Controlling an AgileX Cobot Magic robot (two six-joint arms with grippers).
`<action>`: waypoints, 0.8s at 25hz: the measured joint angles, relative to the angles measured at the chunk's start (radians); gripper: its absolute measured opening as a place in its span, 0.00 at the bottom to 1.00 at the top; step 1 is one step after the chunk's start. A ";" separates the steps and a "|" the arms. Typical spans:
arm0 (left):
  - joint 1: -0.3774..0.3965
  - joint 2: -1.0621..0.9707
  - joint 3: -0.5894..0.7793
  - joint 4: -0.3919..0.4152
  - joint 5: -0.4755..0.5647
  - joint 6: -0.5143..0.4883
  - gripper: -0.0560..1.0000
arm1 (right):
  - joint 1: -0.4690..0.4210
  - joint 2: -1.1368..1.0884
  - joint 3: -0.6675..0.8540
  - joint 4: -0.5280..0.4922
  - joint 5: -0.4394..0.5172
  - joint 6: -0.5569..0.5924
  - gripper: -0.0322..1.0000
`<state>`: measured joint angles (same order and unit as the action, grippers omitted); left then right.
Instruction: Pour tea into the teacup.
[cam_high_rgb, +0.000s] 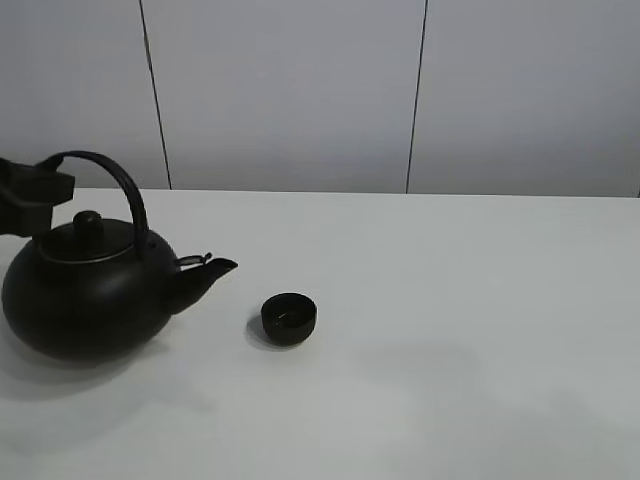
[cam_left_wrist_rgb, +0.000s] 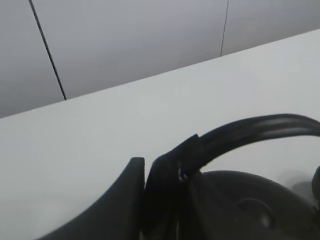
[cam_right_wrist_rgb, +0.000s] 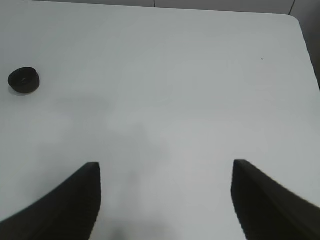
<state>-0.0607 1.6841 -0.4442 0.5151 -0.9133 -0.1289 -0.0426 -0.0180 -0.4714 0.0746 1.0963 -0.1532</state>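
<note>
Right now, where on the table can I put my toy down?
The big open space is the right half of the table, from the teacup over to the right edge. The strip in front of the teacup is bare too. It's crowded on the left: the kettle sits there, spout close to the teacup.

Left claw (cam_high_rgb: 50, 190) runs off the exterior view; left wrist view crops the kettle (cam_left_wrist_rgb: 240, 210); teacup (cam_high_rgb: 289, 318) contents unreadable
</note>
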 joint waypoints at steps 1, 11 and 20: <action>-0.008 -0.029 -0.005 -0.001 0.023 -0.003 0.20 | 0.000 0.000 0.000 0.000 0.000 0.000 0.52; -0.199 -0.129 -0.071 -0.159 0.147 0.004 0.19 | 0.000 0.000 0.000 0.000 0.000 0.000 0.52; -0.333 -0.127 -0.071 -0.484 0.171 0.277 0.19 | 0.000 0.000 0.000 0.000 0.000 0.000 0.52</action>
<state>-0.3938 1.5572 -0.5148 0.0307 -0.7427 0.1483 -0.0426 -0.0180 -0.4714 0.0746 1.0963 -0.1532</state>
